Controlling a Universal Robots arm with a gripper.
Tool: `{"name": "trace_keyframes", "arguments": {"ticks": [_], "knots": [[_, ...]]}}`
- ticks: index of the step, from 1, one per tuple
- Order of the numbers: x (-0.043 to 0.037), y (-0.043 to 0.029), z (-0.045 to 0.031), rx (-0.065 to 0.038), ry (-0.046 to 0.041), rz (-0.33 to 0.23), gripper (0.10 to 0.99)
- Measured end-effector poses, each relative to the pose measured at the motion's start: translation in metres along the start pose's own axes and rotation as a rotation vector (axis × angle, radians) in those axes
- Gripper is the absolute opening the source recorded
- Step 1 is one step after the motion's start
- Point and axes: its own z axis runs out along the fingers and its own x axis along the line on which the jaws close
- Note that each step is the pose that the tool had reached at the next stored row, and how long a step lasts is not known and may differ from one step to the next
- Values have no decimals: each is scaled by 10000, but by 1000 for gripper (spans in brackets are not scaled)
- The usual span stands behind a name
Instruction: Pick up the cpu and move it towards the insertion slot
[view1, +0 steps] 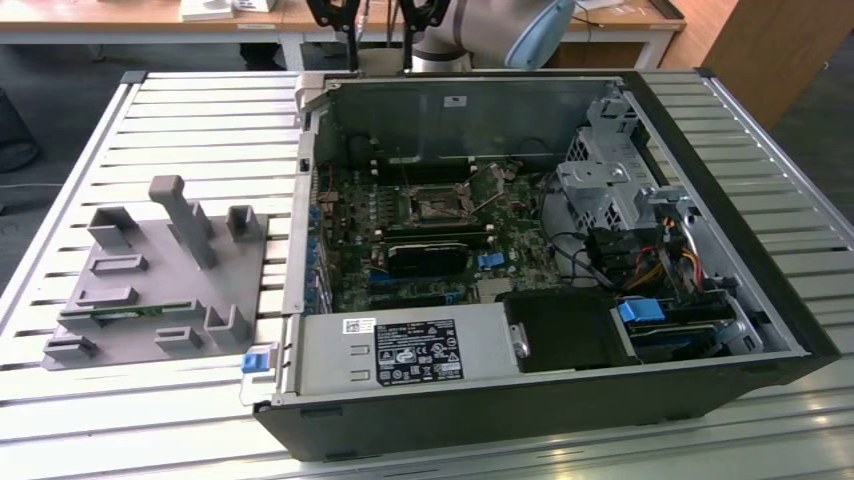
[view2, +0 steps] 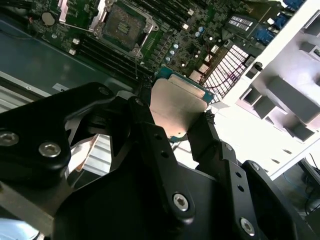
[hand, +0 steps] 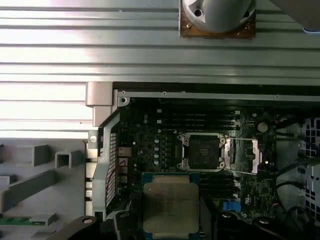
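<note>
The cpu (view2: 177, 102), a flat square chip with a silvery top and a teal edge, is clamped between my gripper's (view2: 175, 120) black fingers (view2: 150, 130). In the first wrist view the cpu (hand: 170, 205) hangs over the motherboard, a short way from the insertion slot (hand: 202, 150). The insertion slot (view2: 122, 25) is a dark square socket in a shiny metal frame, with its silver latch plate (hand: 242, 152) swung aside. The exterior view shows the insertion slot (view1: 437, 205) in the middle of the open computer case, and the arm (view1: 467, 30) is above the case's far wall.
The open black case (view1: 747, 200) lies on a slatted metal table (view1: 200, 100). Around the socket are memory slots, a black block (view1: 430, 255), a drive cage (view1: 607, 190) with cables and a power supply (view1: 400, 350). A grey plastic fixture (view1: 147, 280) holding a green memory stick (hand: 20, 220) stands at the exterior view's left.
</note>
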Motion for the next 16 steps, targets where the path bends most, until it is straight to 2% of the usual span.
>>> {"name": "trace_keyframes", "arguments": {"ticks": [6,16], "knots": [[-72,60,4,1,1,0,541],[-195,203,18,0,0,1,541]]}}
